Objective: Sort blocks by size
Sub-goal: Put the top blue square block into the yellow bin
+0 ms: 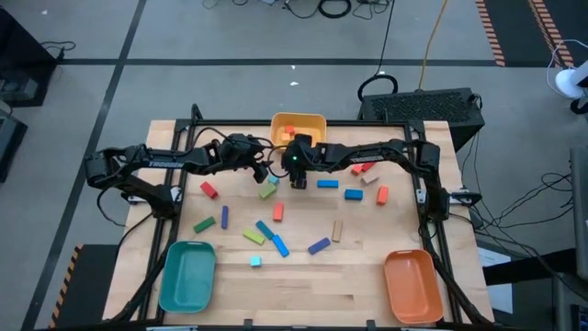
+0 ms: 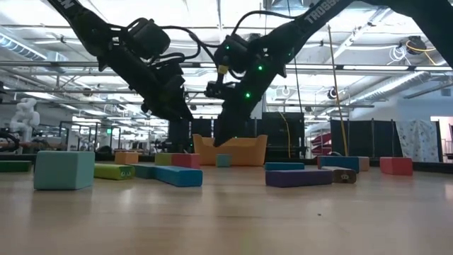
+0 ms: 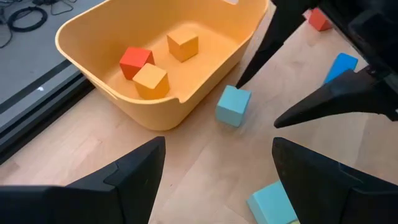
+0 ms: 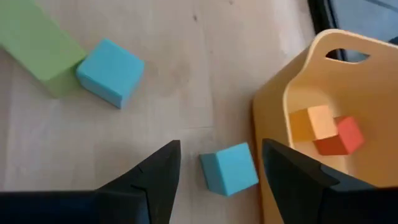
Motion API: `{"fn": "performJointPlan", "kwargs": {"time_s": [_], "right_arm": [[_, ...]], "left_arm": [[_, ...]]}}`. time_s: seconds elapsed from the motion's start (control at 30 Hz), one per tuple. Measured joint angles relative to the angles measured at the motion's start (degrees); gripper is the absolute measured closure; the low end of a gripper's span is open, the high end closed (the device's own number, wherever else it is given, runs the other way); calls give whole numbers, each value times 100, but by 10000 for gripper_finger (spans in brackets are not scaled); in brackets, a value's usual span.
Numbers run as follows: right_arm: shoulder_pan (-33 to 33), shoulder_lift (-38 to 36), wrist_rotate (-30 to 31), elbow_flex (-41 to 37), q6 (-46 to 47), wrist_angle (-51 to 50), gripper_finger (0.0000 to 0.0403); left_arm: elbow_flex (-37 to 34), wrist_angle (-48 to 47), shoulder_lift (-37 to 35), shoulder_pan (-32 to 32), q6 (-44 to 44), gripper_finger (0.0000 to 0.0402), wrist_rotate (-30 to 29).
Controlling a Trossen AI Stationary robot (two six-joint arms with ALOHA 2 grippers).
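- Right end effector is seen spread wide, poised over a small light blue cube that lies on the surface just beside the yellow tray; nothing is held, and contact with the cube cannot be told.
- Same cube is seen in the left wrist view, just beside the tray's outer wall, between the right arm's dark fingers.
- Left end effector is seen spread wide and empty, near the yellow tray, aimed at the same cube.
- Both end effectors are placed close together at the far middle of the surface, in front of the yellow tray.
- Three small cubes are seen inside the yellow tray: one red, two orange.
- A second light blue cube is seen touching a green block nearby.
- Remaining blocks are scattered over the middle of the surface: red, blue, green, orange, tan, purple pieces.
- Teal tray is set at the near left corner, orange tray at the near right.
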Motion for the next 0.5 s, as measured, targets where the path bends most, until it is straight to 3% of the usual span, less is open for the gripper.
{"fn": "performJointPlan", "kwargs": {"time_s": [0.17,0.5], "right_arm": [[-169,102,-171,-110,16,23,193],[-578,289,-1131,-110,-29,174,193]], "left_arm": [[0,2,0,0,0,104,0],[0,20,0,0,0,104,0]]}}
